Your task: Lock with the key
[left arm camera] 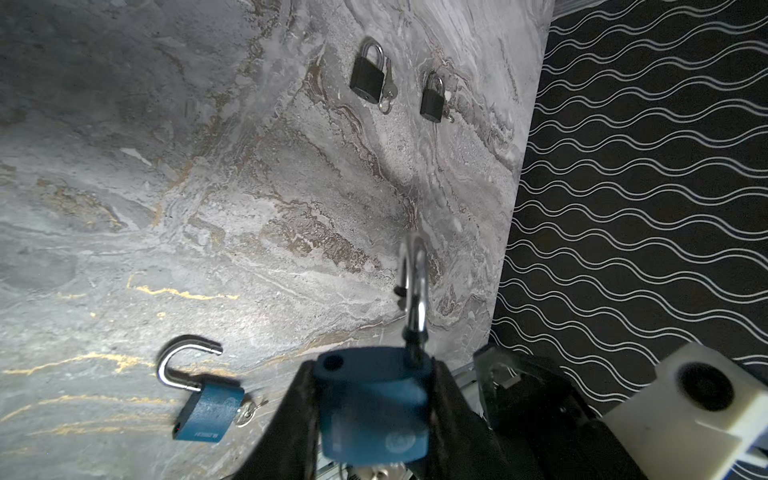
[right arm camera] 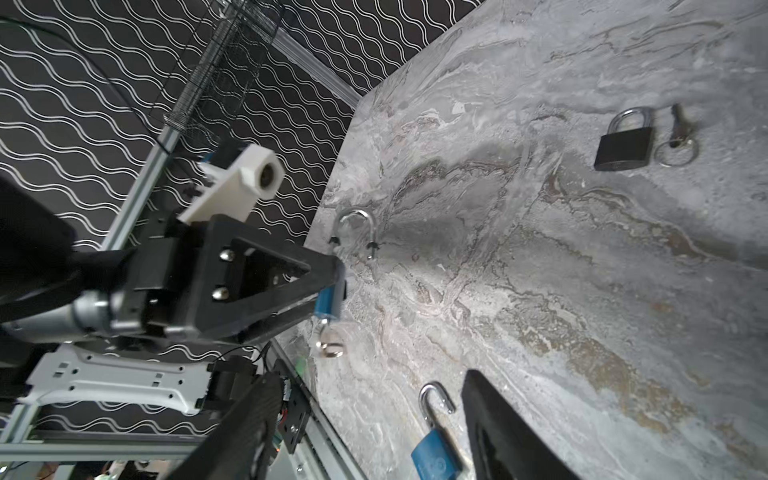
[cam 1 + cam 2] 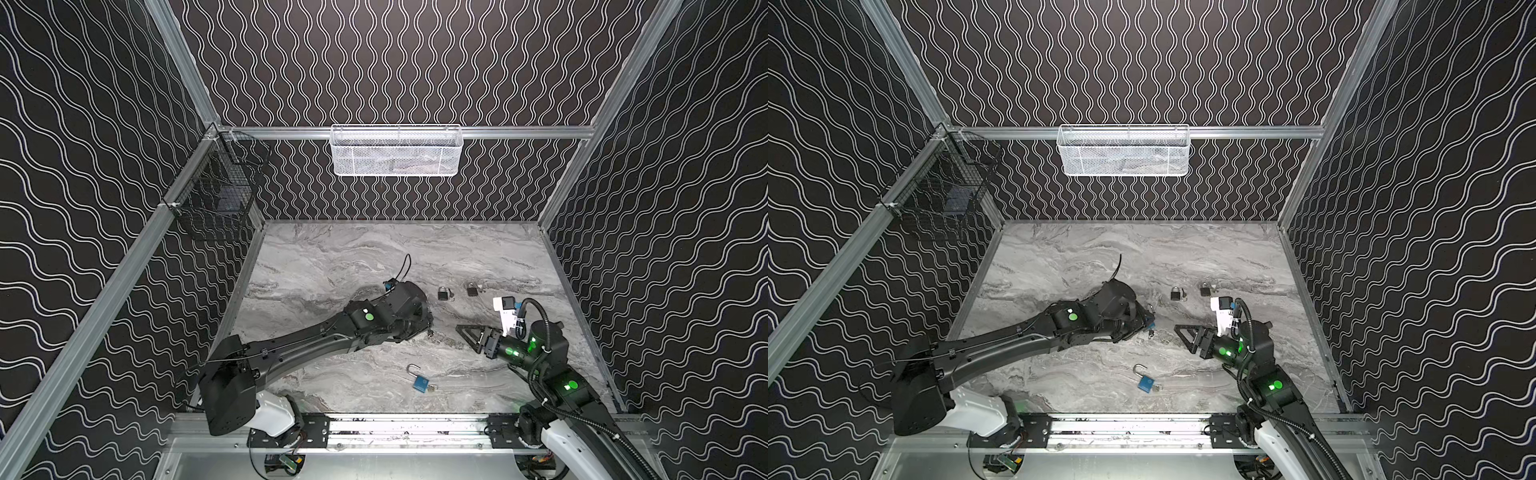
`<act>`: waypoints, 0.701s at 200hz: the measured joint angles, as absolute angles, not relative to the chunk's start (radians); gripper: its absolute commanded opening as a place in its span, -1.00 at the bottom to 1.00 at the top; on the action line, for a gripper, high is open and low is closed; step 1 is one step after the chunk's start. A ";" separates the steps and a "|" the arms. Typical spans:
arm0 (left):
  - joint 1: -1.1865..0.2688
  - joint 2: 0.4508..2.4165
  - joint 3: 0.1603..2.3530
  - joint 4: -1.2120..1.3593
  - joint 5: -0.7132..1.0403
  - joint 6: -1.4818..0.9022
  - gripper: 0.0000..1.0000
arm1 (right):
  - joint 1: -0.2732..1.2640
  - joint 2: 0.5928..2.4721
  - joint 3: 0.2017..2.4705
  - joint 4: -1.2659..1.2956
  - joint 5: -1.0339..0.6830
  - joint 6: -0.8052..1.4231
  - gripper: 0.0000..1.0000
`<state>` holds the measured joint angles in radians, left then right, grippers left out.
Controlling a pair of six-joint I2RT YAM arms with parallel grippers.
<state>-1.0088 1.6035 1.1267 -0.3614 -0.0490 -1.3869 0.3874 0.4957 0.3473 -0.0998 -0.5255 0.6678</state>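
Observation:
My left gripper is shut on the body of a blue padlock and holds it above the marble table. Its silver shackle stands open. A key with a ring hangs from the padlock's bottom end. In a top view the held padlock shows at the tip of the left arm. My right gripper is open with nothing between its fingers. It points at the held padlock from the right, a short way off.
A second blue padlock lies open on the table near the front, a key in it. Two black padlocks lie farther back on the right, a key beside each. A white basket and a black wire basket hang on the walls.

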 measured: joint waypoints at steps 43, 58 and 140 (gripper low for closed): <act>-1.004 1.594 1.133 -0.351 -0.054 -1.412 -0.53 | 0.508 0.606 0.376 -0.039 -0.447 0.643 0.27; -1.003 1.594 1.132 -0.348 -0.055 -1.419 -0.53 | 0.554 0.627 0.385 -0.024 -0.405 0.643 0.24; -0.996 1.571 1.093 -0.288 -0.053 -1.441 -0.55 | 0.782 0.832 0.455 0.088 -0.198 0.617 0.09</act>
<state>-0.9958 1.5711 1.0927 -0.2882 -0.0528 -1.4406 0.7818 0.8318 0.4545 0.0879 -0.1982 0.6174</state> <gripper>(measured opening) 0.365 0.548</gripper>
